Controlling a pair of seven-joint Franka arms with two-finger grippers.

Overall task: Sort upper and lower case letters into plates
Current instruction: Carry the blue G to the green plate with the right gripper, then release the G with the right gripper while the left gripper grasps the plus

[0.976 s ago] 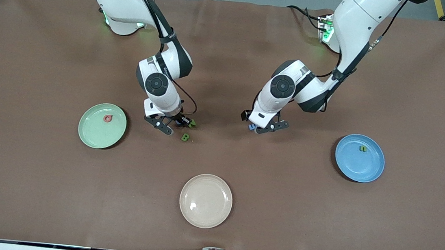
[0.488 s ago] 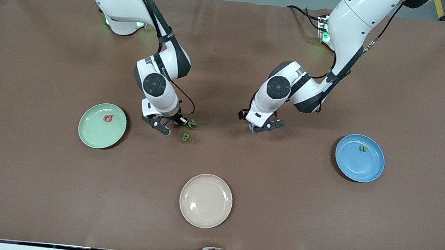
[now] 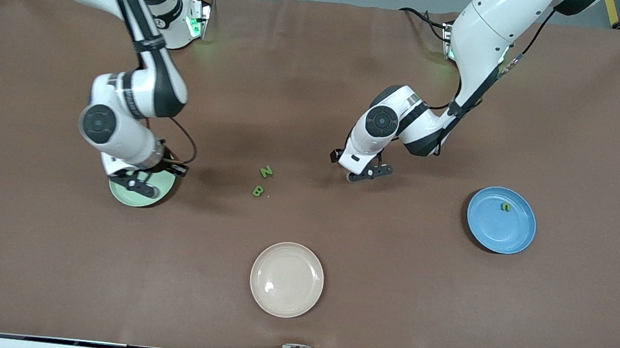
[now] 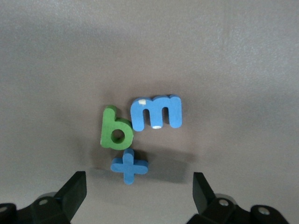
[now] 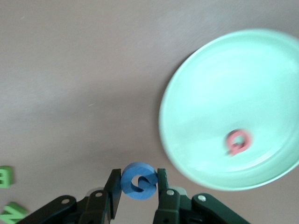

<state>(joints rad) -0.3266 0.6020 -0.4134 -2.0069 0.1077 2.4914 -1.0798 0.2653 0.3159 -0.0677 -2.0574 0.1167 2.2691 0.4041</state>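
The letters are split between plates, worktop (image 3: 443,323) and my grip. My right end effector (image 5: 138,186) pinches a blue round letter (image 5: 138,181) between its fingers and hangs over the edge of the pale green plate (image 5: 210,116), where a pink letter (image 5: 238,141) lies. Toward the middle of the worktop sit a green N (image 3: 266,171) and a green B (image 3: 258,190), close together, the B nearer the front camera. My left end effector (image 4: 139,189) is spread wide and hovers low over a tight cluster: a green b (image 4: 115,128) touching a blue m (image 4: 156,112), with a blue plus-shaped letter (image 4: 129,166) just beside the b. The bright blue plate (image 3: 500,232), toward my left arm's end, holds one small green letter (image 3: 505,206). A cream-beige plate (image 3: 287,279) lies nearest the front camera.
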